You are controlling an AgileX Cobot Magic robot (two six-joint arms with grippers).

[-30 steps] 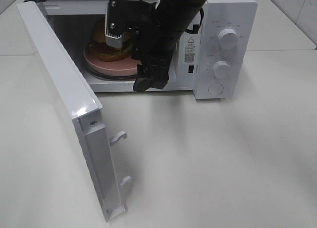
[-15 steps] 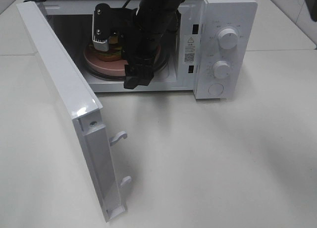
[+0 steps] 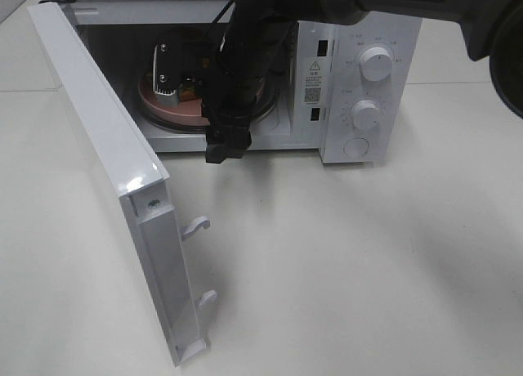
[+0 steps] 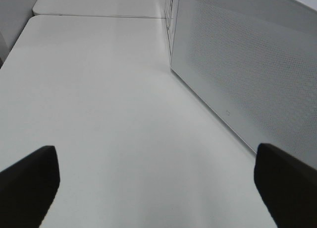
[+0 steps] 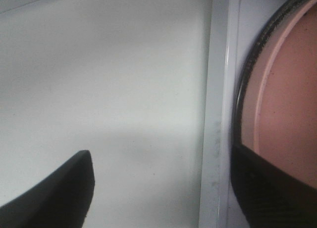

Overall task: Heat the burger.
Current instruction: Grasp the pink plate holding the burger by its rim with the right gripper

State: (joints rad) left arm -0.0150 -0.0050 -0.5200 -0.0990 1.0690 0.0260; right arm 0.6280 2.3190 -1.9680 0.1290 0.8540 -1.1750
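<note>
White microwave point(image 3: 372, 106), door point(image 3: 98, 139) wide open, pink plate point(image 3: 176, 111) inside, pale table point(image 3: 368, 261)

burger point(image 3: 189, 87) inside microwave point(image 3: 392, 33), mostly hidden

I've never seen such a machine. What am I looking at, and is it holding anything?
This is a robot with two arms, each ending in a two-fingered gripper. The high camera shows a table, a microwave with its door open, and the right arm reaching at its opening. Inside lies a pink plate; the burger is mostly hidden behind the arm. The other pictures come from wrist cameras: the right gripper is open by the plate, the left gripper open over the table beside the microwave. Neither holds anything.
</note>
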